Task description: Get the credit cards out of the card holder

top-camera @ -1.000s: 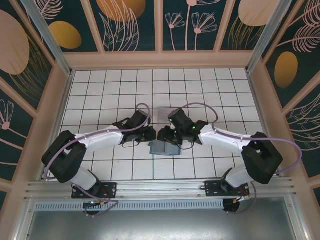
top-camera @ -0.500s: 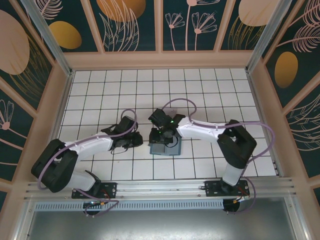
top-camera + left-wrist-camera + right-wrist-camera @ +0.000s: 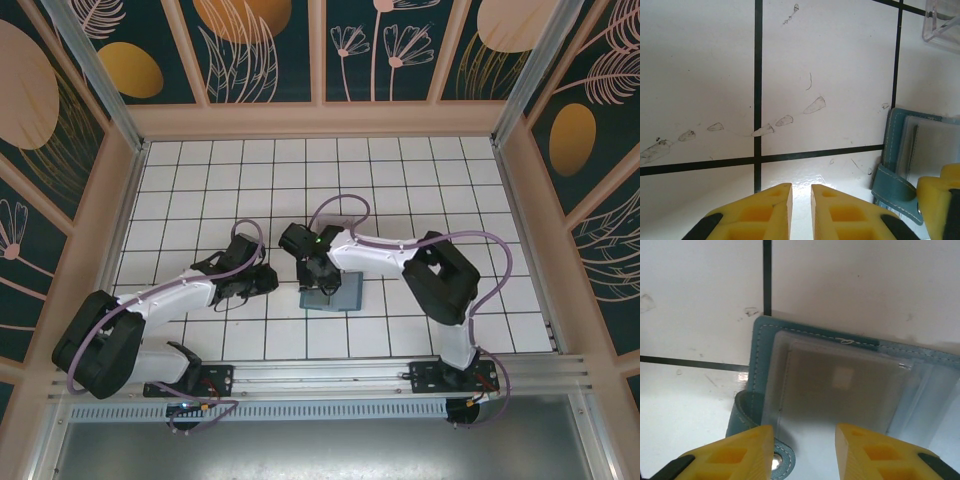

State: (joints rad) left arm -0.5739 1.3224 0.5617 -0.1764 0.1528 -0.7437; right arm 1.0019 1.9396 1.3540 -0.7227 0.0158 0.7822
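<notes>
The right gripper (image 3: 802,450) hangs over the open card holder (image 3: 332,291), fingers apart and empty, apparently lining up on the grey credit card (image 3: 840,390) in its clear sleeve. Left of the holder, the left gripper (image 3: 801,210) waits, fingers nearly together (holding nothing). White tiled table (image 3: 420,190), floral walls (image 3: 270,50).

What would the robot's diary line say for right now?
card holder: open on table, card inside clear sleeve | right gripper: jaws apart over holder, holding nothing | left gripper: jaws nearly shut, empty, beside holder
</notes>
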